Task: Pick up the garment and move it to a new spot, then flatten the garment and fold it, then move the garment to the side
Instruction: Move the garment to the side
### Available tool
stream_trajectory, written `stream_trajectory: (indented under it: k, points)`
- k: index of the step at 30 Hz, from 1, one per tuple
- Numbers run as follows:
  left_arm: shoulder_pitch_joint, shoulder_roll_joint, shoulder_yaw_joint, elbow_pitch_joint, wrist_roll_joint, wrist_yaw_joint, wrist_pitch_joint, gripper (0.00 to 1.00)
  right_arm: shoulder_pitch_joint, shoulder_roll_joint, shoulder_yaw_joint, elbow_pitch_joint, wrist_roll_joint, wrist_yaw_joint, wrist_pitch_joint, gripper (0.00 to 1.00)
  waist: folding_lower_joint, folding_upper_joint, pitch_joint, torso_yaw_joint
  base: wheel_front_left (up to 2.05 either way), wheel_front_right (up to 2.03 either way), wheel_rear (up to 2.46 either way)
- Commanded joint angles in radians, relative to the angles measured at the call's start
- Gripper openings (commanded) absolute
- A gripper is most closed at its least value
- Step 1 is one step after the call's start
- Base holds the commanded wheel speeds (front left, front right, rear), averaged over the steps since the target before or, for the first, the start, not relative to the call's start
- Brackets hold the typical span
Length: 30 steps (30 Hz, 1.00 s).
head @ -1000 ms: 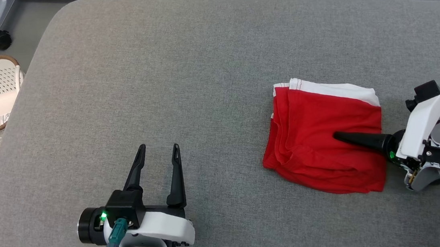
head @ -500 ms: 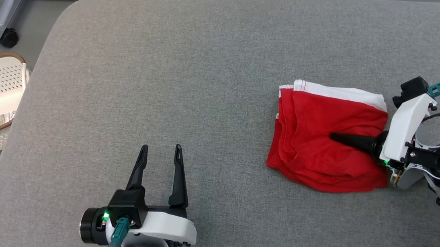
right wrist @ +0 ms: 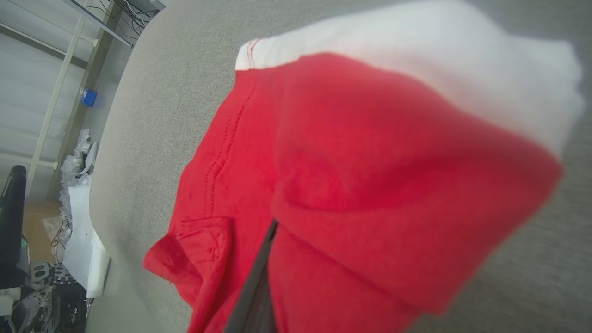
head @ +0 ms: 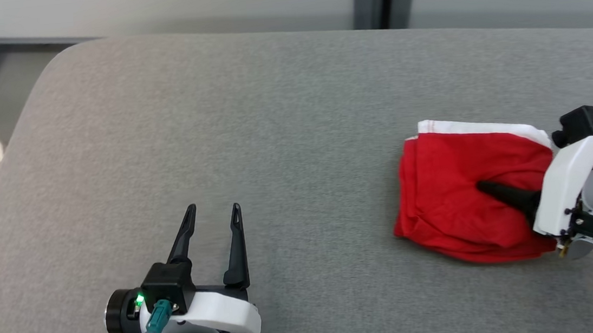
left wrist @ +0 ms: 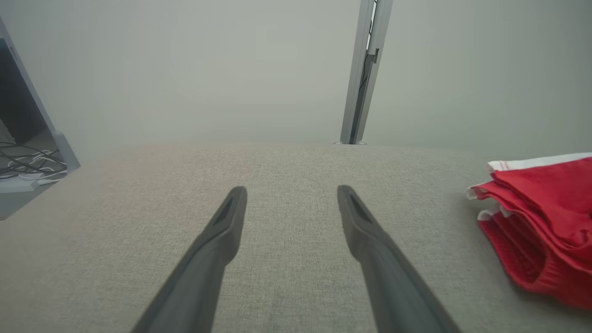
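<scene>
Biggest risk here: pinching only the top layers of the folded garment [head: 457,194] and peeling the stack open on the lift or drag, thanks to a grip at just the right edge. Also possible: dragging the bottom layers across the grey padded worktop [head: 272,136] and bunching them up, given a fabric surface with what looks like plenty of friction. Slipping out entirely is also on the cards, with thin cloth and narrow fingers. Can't tell the number of layers actually caught. Right jaws: clamped shut on the garment's right edge, one dark finger [head: 506,195] lying on top of the red cloth, and a dark finger [right wrist: 256,300] poking out from between red folds in the right wrist view. Left jaws: spread wide, holding nothing, fingers [head: 236,243] hovering over bare worktop at the lower left, well apart from the garment. Garment itself: red with a white band along the far edge, folded into a rough square, sitting on the right part of the worktop. Judging by the tidy fold, probably down to the final bit, shifting it to the side. Worth going low and slow, maybe bringing the left jaws over for support.
</scene>
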Motion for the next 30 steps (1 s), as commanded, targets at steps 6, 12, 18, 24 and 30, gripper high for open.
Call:
stream_trajectory:
  k: [6, 12, 18, 24, 30]
  points:
    - [0.017, 0.003, 0.012, -0.004, -0.002, -0.003, -0.004, 1.00, 0.001, -0.136, 0.010, -0.051, 0.027, 0.001, -0.003, 0.00, 0.0000, 0.0000, -0.037, -0.103, 0.00, 0.00, 0.00]
    - [0.007, 0.003, 0.023, -0.011, -0.010, 0.004, -0.003, 1.00, -0.008, -0.262, -0.039, -0.081, 0.053, 0.001, 0.008, 0.00, 0.0000, 0.0000, -0.017, -0.165, 0.00, 0.00, 0.00]
    - [-0.022, 0.003, 0.029, -0.018, -0.010, 0.006, -0.003, 1.00, 0.019, -0.363, -0.120, -0.088, 0.079, 0.001, -0.013, 0.00, 0.0000, 0.0000, 0.029, -0.209, 0.00, 0.00, 0.00]
    - [-0.057, 0.003, 0.035, -0.013, 0.010, -0.005, -0.003, 1.00, 0.063, -0.421, -0.196, -0.061, 0.087, 0.001, -0.065, 0.00, 0.0000, 0.0000, 0.097, -0.234, 0.00, 0.00, 0.00]
    - [-0.090, 0.003, 0.026, -0.009, 0.021, -0.011, -0.003, 1.00, 0.088, -0.467, -0.219, 0.004, 0.007, 0.000, -0.143, 0.00, 0.0000, 0.0000, 0.166, -0.236, 0.00, 0.00, 0.00]
